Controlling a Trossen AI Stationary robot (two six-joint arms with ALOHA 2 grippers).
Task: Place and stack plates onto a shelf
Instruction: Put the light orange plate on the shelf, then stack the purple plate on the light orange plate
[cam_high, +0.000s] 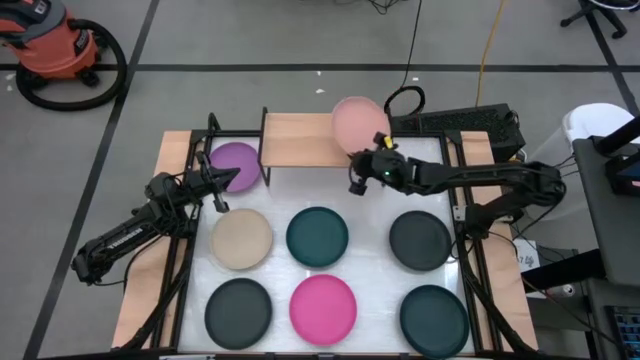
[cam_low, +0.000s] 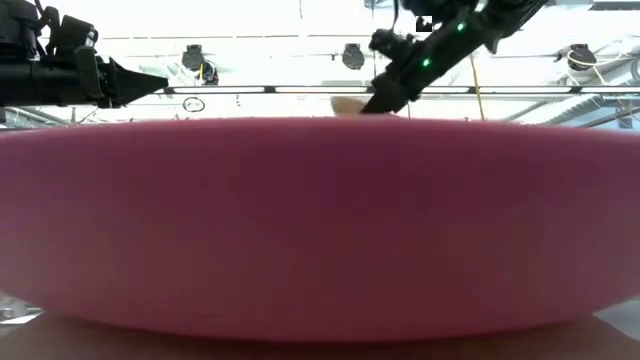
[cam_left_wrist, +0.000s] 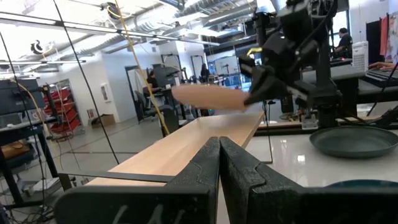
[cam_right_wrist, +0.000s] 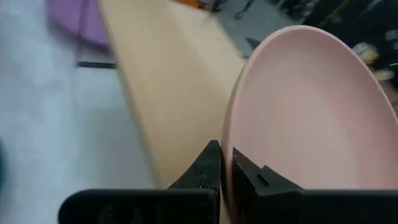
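The salmon pink plate (cam_high: 354, 121) hangs over the right end of the shelf (cam_high: 300, 140), a light wooden plank on thin black legs at the table's far side. My right gripper (cam_high: 376, 150) is shut on it; the low view shows this gripper (cam_low: 384, 100) high above the table. The purple plate (cam_high: 237, 163) lies flat on the table just left of the shelf. My left gripper (cam_high: 226, 186) hovers with its fingertips over that plate's middle, shut and empty. Its wrist view looks along the plank (cam_left_wrist: 180, 146) to the salmon plate (cam_left_wrist: 208, 96). My right gripper pinches the salmon plate's rim (cam_right_wrist: 227, 155) on its near edge between the two fingers, one on the upper face and one underneath. The fingers come from the table's right and near side, slanting down. The plate is lifted clear above the plank, about level.
Six more plates lie flat on the white table in two rows: beige (cam_high: 241, 238), dark teal (cam_high: 317, 236), charcoal (cam_high: 419, 240), then charcoal (cam_high: 238, 308), hot pink (cam_high: 323, 307), dark teal (cam_high: 434, 315). The hot pink plate (cam_low: 320, 220) fills the low view.
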